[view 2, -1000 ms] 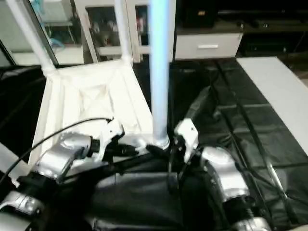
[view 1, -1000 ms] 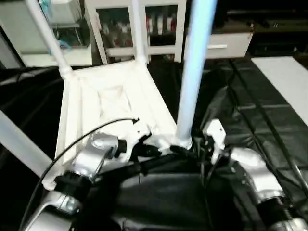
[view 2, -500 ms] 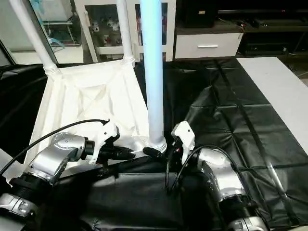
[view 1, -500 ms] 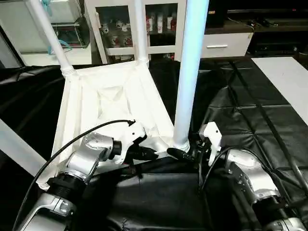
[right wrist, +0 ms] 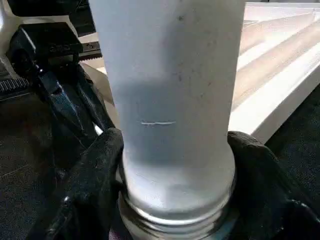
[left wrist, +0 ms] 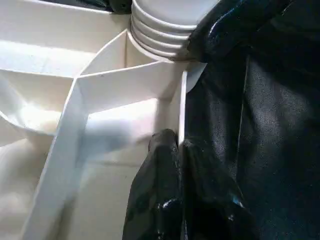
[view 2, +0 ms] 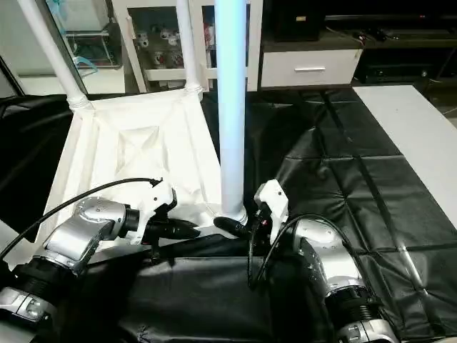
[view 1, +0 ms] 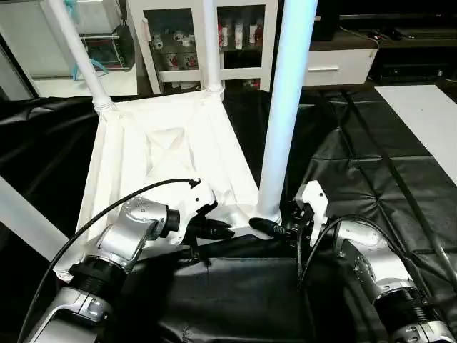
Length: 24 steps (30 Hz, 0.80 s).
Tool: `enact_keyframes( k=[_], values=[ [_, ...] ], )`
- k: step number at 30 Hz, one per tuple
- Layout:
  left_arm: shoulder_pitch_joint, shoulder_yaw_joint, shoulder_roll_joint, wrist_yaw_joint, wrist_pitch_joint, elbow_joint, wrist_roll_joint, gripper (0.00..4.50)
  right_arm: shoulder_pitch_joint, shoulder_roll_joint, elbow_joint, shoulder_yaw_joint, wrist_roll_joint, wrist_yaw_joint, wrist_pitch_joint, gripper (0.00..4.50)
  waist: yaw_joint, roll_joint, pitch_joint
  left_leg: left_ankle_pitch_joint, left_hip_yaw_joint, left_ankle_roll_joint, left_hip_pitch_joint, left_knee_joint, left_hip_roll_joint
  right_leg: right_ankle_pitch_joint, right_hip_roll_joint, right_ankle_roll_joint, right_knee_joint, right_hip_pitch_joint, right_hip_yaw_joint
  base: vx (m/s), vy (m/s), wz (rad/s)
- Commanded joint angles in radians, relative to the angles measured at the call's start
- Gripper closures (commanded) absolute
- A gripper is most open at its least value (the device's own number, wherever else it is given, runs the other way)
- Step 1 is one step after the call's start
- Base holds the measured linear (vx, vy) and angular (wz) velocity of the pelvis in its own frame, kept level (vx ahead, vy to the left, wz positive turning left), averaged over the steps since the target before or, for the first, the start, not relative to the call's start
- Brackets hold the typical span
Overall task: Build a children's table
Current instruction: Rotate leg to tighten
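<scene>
Both forearms are rounded silver shells ending in ribbed black-and-metal collars near the elbows. Each wrist carries a white angular block, with glossy black fingers on the left hand (view 1: 218,230) and right hand (view 1: 265,227). A thin black cable arcs over the left forearm, and black cables loop beside the right.

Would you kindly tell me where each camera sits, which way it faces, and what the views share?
Left eye and right eye views: on the head, looking forward and down at the upturned white plastic tabletop; both silver forearms show.
Left wrist view: along the left gripper, its fingers pinching the tabletop's rim.
Right wrist view: along the right gripper, its fingers either side of the near white tube leg.
Shared: that leg's ringed base in its corner socket.
</scene>
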Motion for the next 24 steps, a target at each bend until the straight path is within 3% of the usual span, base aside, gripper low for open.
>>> enact_keyframes(
  k=[1, 4, 5, 7, 8, 9, 11, 13, 14, 15, 19, 21, 24],
  values=[
    [0.013, -0.005, -0.007, -0.044, 0.002, -0.022, -0.051, 4.50, -0.014, -0.001, 0.016, 0.006, -0.009, 0.007, 0.008, 1.77, 0.001, -0.021, -0.057, -0.127, -0.025, 0.106, 0.007, -0.072, 0.059, -0.200, -0.063, -0.250, -0.056, 0.048, 0.042, 0.000, 0.000, 0.00],
    [0.010, -0.006, -0.010, -0.036, -0.001, -0.014, -0.044, 4.50, -0.026, 0.006, 0.046, 0.005, -0.039, -0.040, -0.008, 1.77, 0.000, -0.021, -0.057, -0.134, -0.025, 0.102, 0.006, -0.072, 0.059, -0.214, -0.064, -0.251, -0.058, 0.047, 0.042, 0.000, 0.000, 0.00],
    [-0.010, 0.002, -0.037, 0.023, -0.002, 0.022, -0.026, 4.50, -0.060, 0.037, 0.115, -0.012, -0.085, -0.173, -0.023, 1.78, -0.002, -0.020, -0.057, -0.139, -0.025, 0.096, 0.007, -0.072, 0.059, -0.224, -0.065, -0.250, -0.059, 0.046, 0.042, 0.000, 0.000, 0.00],
    [-0.020, 0.007, -0.051, 0.053, -0.003, 0.040, -0.017, 4.50, -0.073, 0.050, 0.139, -0.020, -0.098, -0.225, -0.025, 1.78, -0.012, -0.023, -0.049, -0.172, -0.028, 0.074, 0.004, -0.078, 0.054, -0.280, -0.063, -0.242, -0.065, 0.045, 0.041, 0.000, 0.000, 0.00],
    [-0.064, 0.036, -0.113, 0.180, 0.011, 0.102, -0.001, 4.50, -0.102, 0.101, 0.178, -0.044, -0.101, -0.340, 0.000, 1.78, -0.017, -0.023, -0.048, -0.216, -0.030, 0.054, 0.009, -0.079, 0.055, -0.341, -0.066, -0.226, -0.071, 0.045, 0.041, 0.000, 0.000, 0.00],
    [-0.078, 0.046, -0.133, 0.218, 0.019, 0.120, 0.002, 4.50, -0.110, 0.117, 0.188, -0.050, -0.103, -0.374, 0.007, 1.78, -0.022, -0.023, -0.045, -0.247, -0.029, 0.037, 0.016, -0.080, 0.054, -0.388, -0.064, -0.213, -0.079, 0.039, 0.043, 0.000, 0.000, 0.00],
    [-0.112, 0.059, -0.173, 0.314, 0.038, 0.157, 0.020, 4.50, -0.135, 0.154, 0.215, -0.060, -0.108, -0.452, 0.023, 1.78, -0.025, -0.025, -0.048, -0.247, -0.032, 0.024, 0.014, -0.081, 0.051, -0.410, -0.065, -0.197, -0.080, 0.043, 0.042, 0.000, 0.000, 0.00],
    [-0.131, 0.066, -0.196, 0.361, 0.058, 0.178, 0.027, 4.50, -0.154, 0.174, 0.237, -0.068, -0.116, -0.514, 0.029, 1.78, -0.025, -0.025, -0.049, -0.231, -0.031, 0.032, 0.011, -0.079, 0.052, -0.387, -0.066, -0.196, -0.078, 0.042, 0.045, 0.000, 0.000, 0.00],
    [-0.176, 0.089, -0.245, 0.482, 0.088, 0.232, 0.040, 4.50, -0.201, 0.218, 0.296, -0.094, -0.126, -0.658, 0.047, 1.78, -0.024, -0.021, -0.052, -0.212, -0.031, 0.039, 0.010, -0.077, 0.051, -0.352, -0.065, -0.204, -0.074, 0.042, 0.045, 0.000, 0.000, 0.00],
    [-0.176, 0.089, -0.245, 0.482, 0.088, 0.232, 0.040, 4.50, -0.201, 0.218, 0.296, -0.094, -0.126, -0.658, 0.047, 1.78, -0.027, -0.023, -0.054, -0.188, -0.030, 0.040, 0.010, -0.076, 0.048, -0.319, -0.062, -0.213, -0.073, 0.041, 0.043, 0.000, 0.000, 0.00],
    [-0.249, 0.112, -0.319, 0.695, 0.029, 0.354, 0.084, 4.50, -0.295, 0.300, 0.424, -0.152, -0.129, -0.917, 0.050, 1.78, -0.027, -0.023, -0.060, -0.141, -0.029, 0.058, 0.006, -0.071, 0.046, -0.227, -0.062, -0.233, -0.066, 0.049, 0.039, 0.000, 0.000, 0.00],
    [-0.256, 0.108, -0.336, 0.728, -0.019, 0.375, 0.097, 4.50, -0.313, 0.329, 0.440, -0.150, -0.139, -0.920, 0.025, 1.78, -0.024, -0.027, -0.062, -0.109, -0.027, 0.088, 0.004, -0.067, 0.045, -0.168, -0.061, -0.245, -0.062, 0.049, 0.038, 0.000, 0.000, 0.00],
    [-0.250, 0.110, -0.339, 0.719, -0.020, 0.367, 0.088, 4.50, -0.313, 0.340, 0.432, -0.147, -0.135, -0.888, 0.003, 1.78, -0.019, -0.026, -0.061, -0.108, -0.025, 0.113, 0.003, -0.067, 0.047, -0.164, -0.065, -0.252, -0.061, 0.051, 0.038, 0.000, 0.000, 0.00]
  ],
)
